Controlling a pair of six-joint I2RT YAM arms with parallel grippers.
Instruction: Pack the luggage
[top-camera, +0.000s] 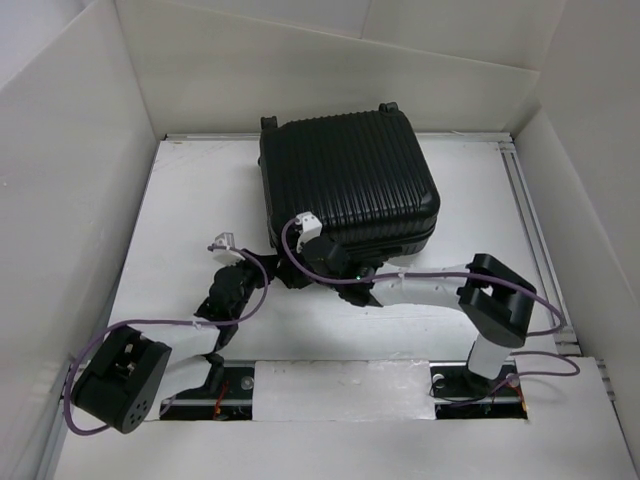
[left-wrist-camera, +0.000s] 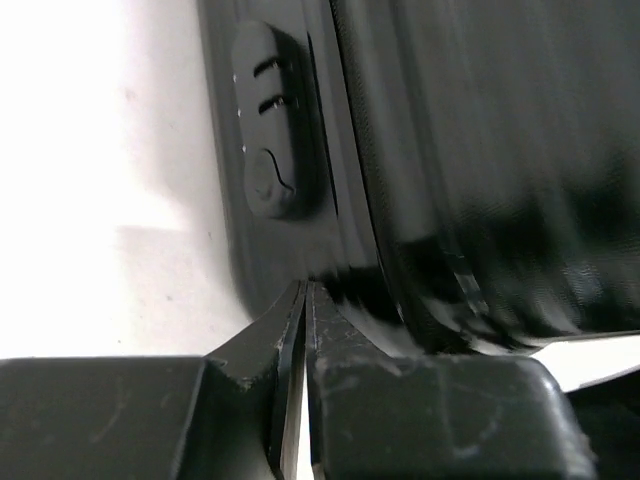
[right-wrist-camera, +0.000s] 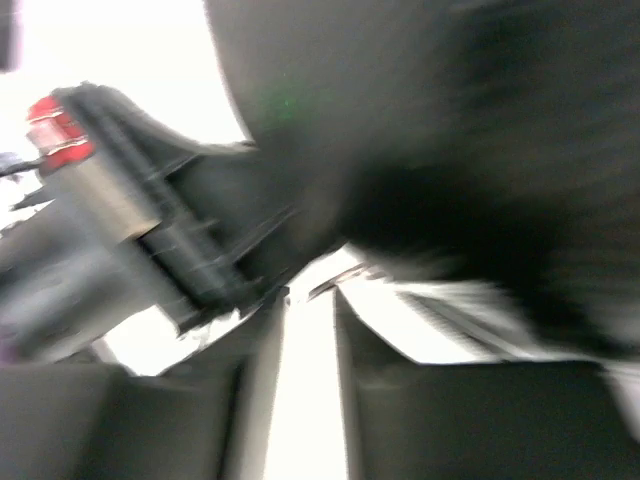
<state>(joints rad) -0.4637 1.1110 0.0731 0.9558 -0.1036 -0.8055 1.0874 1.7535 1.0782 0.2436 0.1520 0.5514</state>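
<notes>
The luggage (top-camera: 350, 185) is a black ribbed hard-shell suitcase lying closed at the back middle of the white table (top-camera: 195, 200). Both grippers meet at its near left corner. My left gripper (top-camera: 268, 266) is shut. In the left wrist view its tips (left-wrist-camera: 305, 288) press against the suitcase's lower edge (left-wrist-camera: 480, 150), just below a rounded black stud (left-wrist-camera: 270, 150), and nothing shows between the fingers. My right gripper (top-camera: 298, 274) stands slightly open. In the blurred right wrist view only bright table shows in its gap (right-wrist-camera: 310, 300), with the suitcase (right-wrist-camera: 450, 120) just above.
White walls enclose the table on three sides. A metal rail (top-camera: 530, 220) runs along the right edge. Purple cables (top-camera: 255, 300) loop around both arms. The left arm (right-wrist-camera: 110, 200) fills the left of the right wrist view.
</notes>
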